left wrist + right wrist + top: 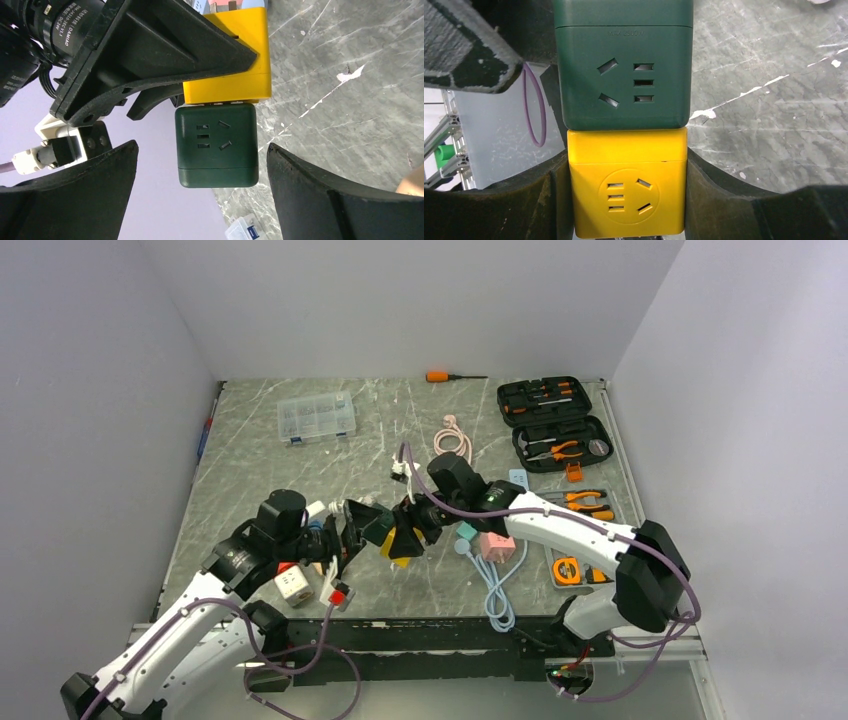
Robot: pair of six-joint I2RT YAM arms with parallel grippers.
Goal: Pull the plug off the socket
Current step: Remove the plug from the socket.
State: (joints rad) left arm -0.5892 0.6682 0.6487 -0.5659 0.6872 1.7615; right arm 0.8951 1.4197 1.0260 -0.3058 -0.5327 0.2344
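A grey, white-veined stone-look desk (250, 470) carries everything, and the two white-and-black arms reach in from its near edge to meet around the middle. At the far right lies an open black plastic tool case (555, 425) with orange-handled tools inside, and at the far left a clear plastic compartment box (317, 418). The left claw (202, 147) stands spread wide, its black fingers (100, 190) either side of a dark green cube-shaped plastic plug adapter (216, 145) with a gap on both sides, touching nothing. The right claw (626, 200) is clamped on a yellow cube-shaped plastic socket block (626, 195), one finger pressed against each side face. The green cube sits flush against one face of the yellow one, the two joined in a straight line between the claws. A pink cube adapter with a pale blue cable (497, 547) lies just right of them, a coiled pink cable (453, 437) further back, and an orange-handled screwdriver (445, 376) by the far wall
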